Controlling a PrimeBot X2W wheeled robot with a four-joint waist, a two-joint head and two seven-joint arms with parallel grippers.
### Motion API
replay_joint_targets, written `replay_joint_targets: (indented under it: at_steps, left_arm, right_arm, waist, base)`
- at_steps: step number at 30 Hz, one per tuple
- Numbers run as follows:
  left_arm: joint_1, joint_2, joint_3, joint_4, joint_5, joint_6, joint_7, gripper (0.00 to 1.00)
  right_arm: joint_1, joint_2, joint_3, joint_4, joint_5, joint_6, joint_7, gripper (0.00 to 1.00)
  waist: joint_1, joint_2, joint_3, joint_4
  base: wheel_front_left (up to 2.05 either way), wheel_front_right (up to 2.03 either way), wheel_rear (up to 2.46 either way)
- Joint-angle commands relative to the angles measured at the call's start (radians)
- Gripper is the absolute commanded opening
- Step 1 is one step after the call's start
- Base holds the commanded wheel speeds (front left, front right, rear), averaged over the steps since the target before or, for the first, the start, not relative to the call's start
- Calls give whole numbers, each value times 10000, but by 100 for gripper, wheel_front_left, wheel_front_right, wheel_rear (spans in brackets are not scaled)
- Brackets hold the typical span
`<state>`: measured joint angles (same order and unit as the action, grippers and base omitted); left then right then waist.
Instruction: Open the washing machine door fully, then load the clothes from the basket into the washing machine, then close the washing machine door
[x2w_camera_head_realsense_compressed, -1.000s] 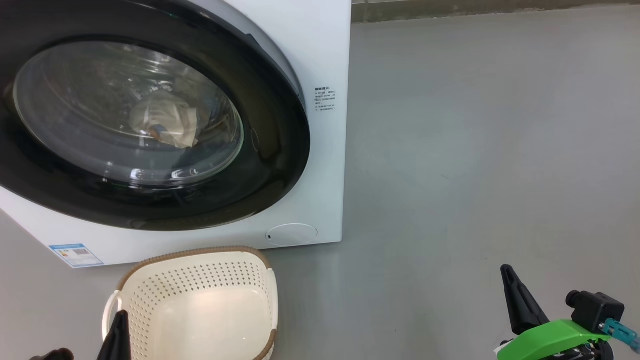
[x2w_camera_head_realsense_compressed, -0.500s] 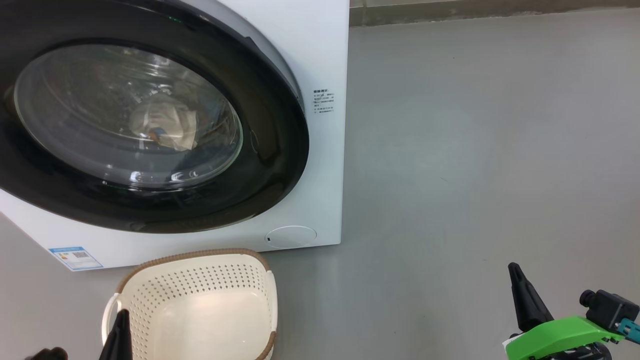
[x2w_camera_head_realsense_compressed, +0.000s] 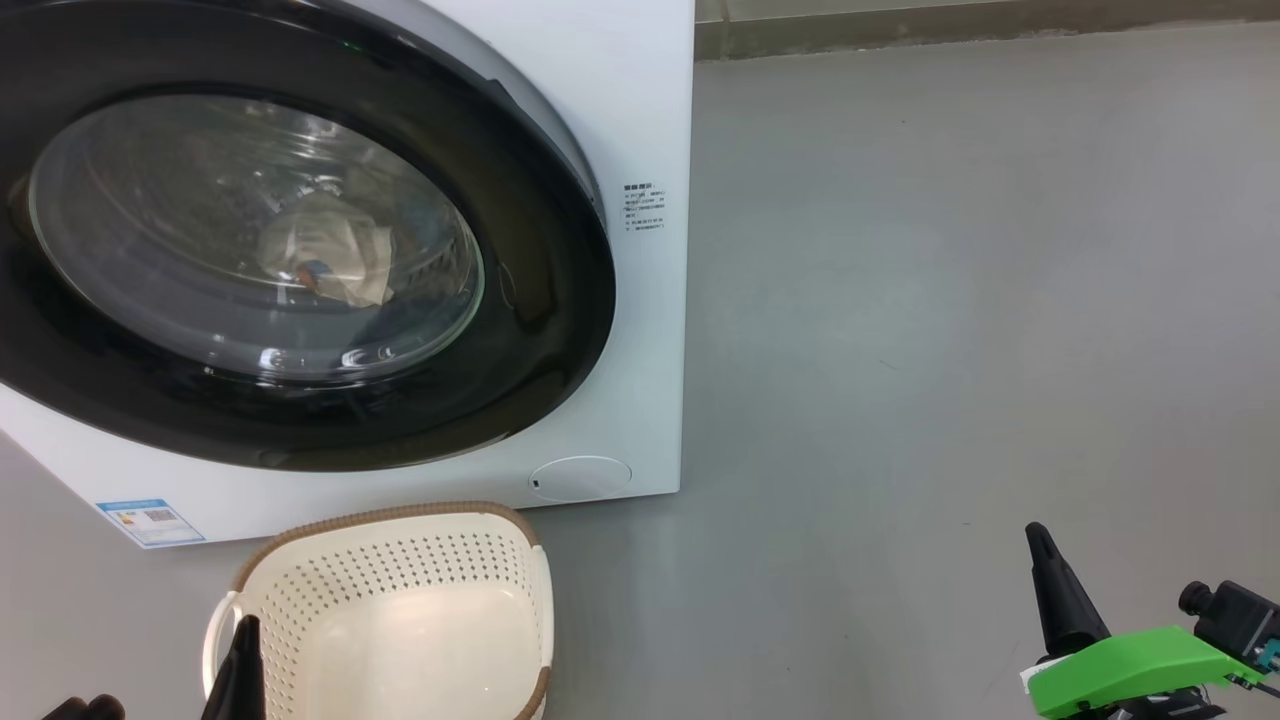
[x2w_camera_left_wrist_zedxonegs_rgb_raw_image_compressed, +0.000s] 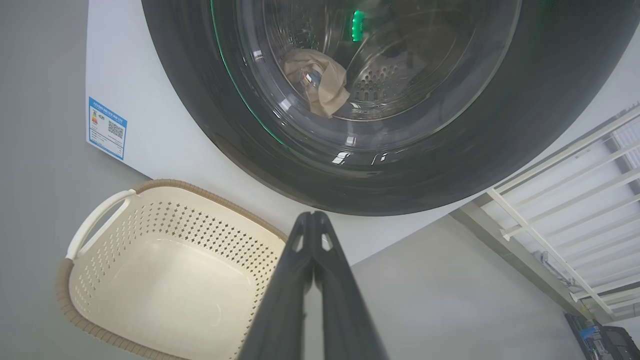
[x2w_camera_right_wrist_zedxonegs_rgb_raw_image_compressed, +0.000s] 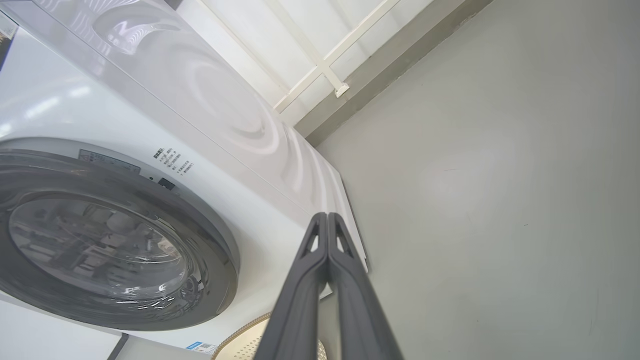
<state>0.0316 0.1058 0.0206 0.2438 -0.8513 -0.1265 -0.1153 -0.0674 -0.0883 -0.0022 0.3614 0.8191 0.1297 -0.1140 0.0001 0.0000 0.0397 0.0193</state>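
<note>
While fingers (x2w_camera_left_wrist_zedxonegs_rgb_raw_image_compressed: 292, 280) meet, left gripper (x2w_camera_left_wrist_zedxonegs_rgb_raw_image_compressed: 313, 216) near basket (x2w_camera_left_wrist_zedxonegs_rgb_raw_image_compressed: 165, 184)

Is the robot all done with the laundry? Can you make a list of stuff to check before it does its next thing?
1. Is the basket empty? Ok, nothing lies in it.
2. Are the clothes inside? Ok, cream cloth shows through the washing machine door.
3. Is that door closed? Looks ok, it lies against the front of the washing machine. Whether it latched: cannot tell.
4. Is the left gripper free? Ok, shut on nothing, above the basket.
5. Is the right gripper free? Ok, shut on nothing, apart from the machine.
</note>
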Motion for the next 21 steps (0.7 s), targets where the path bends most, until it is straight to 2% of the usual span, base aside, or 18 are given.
replay_joint_targets:
  at_steps: [1,21]
  left_arm:
    - [-476,108,236,-183,-328,45,77,0]
    - [-735,-61,416,-167,-2270,68,660,0]
  right_arm:
    - [-319,-29,-32,-315,352,4,67,0]
    - [-373,76,-321,-519,2368,6,654,0]
  waist:
    - [0,0,-11,-5]
    - [0,0,-115,-55]
  base:
    - [0,0,0]
    - [0,0,0]
